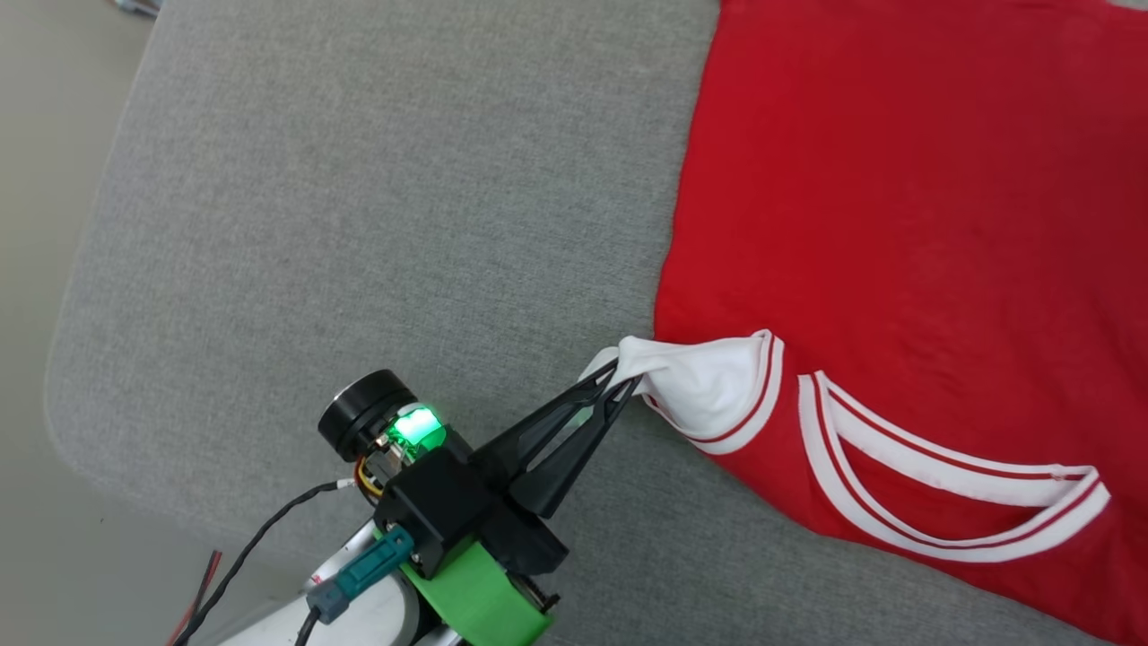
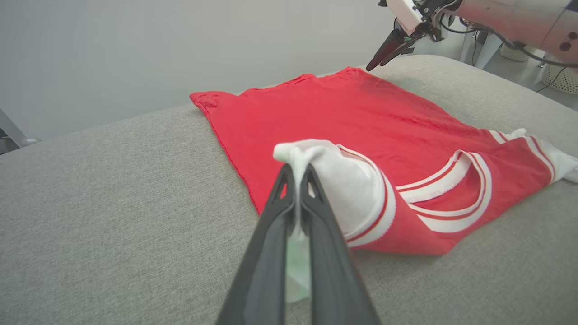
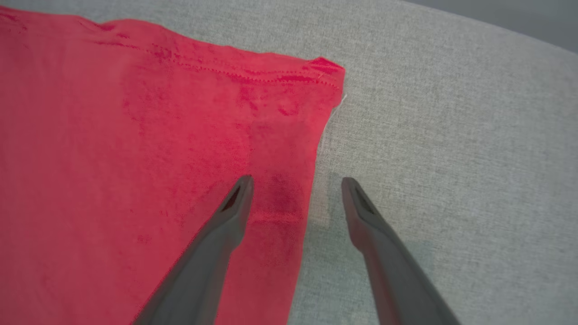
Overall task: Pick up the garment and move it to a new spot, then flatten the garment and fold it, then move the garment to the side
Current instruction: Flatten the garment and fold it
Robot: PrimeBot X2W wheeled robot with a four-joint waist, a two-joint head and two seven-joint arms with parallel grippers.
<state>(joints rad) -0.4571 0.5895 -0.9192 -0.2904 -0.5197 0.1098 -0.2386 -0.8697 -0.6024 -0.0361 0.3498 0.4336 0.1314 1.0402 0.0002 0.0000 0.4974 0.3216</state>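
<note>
The garment [image 1: 897,224], a red jersey with white sleeves and striped trim, lies spread flat with its plain side up on the grey cushion [image 1: 359,224]. My left gripper [image 1: 619,381] is shut on the tip of its white sleeve [image 1: 700,381], pulled out toward the lower left. The left wrist view shows the same pinch: the left gripper [image 2: 298,174] holds the bunched sleeve [image 2: 334,180], with the garment [image 2: 338,117] beyond it. My right gripper [image 3: 295,183] hovers open over the garment's [image 3: 113,158] side edge near a hem corner; the right gripper [image 2: 375,63] also appears far off.
The cushion's rounded left edge [image 1: 67,314] drops to a pale floor [image 1: 36,135]. Bare grey fabric [image 3: 451,158] stretches beyond the garment's edge. A pale wall [image 2: 135,54] stands behind the cushion.
</note>
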